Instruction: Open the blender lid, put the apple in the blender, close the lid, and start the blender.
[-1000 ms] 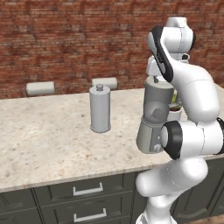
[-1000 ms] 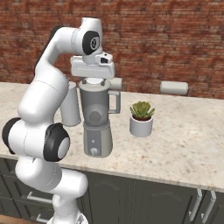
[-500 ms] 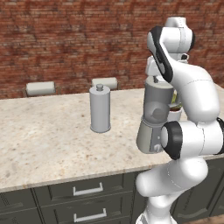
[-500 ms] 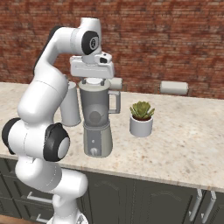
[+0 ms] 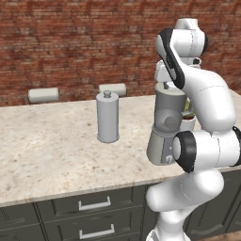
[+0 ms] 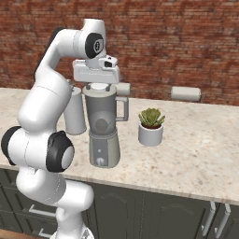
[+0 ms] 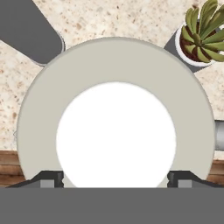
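Hand shift slightly left at blender lid [image 7: 116, 131] (speckled stone counter [image 5: 52, 141], brick wall [image 6: 186, 42]).

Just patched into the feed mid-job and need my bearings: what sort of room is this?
A kitchen, most likely: a speckled stone counter over dark drawers, backed by a brick wall. A blender and a potted plant stand on the counter.
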Motion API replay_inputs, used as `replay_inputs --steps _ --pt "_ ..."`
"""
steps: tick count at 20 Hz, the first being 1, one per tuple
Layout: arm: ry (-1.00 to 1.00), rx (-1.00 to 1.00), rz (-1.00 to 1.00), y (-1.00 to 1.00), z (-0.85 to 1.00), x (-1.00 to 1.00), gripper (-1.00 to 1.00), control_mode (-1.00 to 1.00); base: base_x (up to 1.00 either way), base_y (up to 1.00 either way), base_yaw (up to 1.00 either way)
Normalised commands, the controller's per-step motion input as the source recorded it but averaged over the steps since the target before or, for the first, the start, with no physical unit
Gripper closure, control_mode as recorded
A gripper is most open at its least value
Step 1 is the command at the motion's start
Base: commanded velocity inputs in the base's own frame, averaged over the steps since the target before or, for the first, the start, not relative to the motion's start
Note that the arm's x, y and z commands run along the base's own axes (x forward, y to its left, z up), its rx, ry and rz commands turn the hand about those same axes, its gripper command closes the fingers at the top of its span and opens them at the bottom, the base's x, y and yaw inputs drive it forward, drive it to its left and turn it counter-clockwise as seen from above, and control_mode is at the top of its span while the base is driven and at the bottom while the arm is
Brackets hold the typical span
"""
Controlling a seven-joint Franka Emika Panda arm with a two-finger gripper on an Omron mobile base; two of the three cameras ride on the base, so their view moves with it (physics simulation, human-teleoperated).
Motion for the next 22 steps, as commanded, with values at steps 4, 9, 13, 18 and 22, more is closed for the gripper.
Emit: replay_inputs --steps 4,9,13,18,22 --pt "0.0 0.0 0.0 0.0 0.0 0.0 -1.0 -1.0 0.0 0.0 0.0" --pt "-0.02 0.0 0.0 0.0 -0.01 0.1 -1.0 -1.0 0.0 0.0 0.0" --pt "-0.03 0.0 0.0 0.0 0.0 0.19 -1.0 -1.0 0.0 0.0 0.0" --pt "-0.01 0.0 0.0 0.0 0.0 0.05 -1.0 -1.0 0.0 0.0 0.0" --pt "0.0 0.0 0.0 0.0 0.1 0.0 -1.0 -1.0 0.0 0.0 0.0"
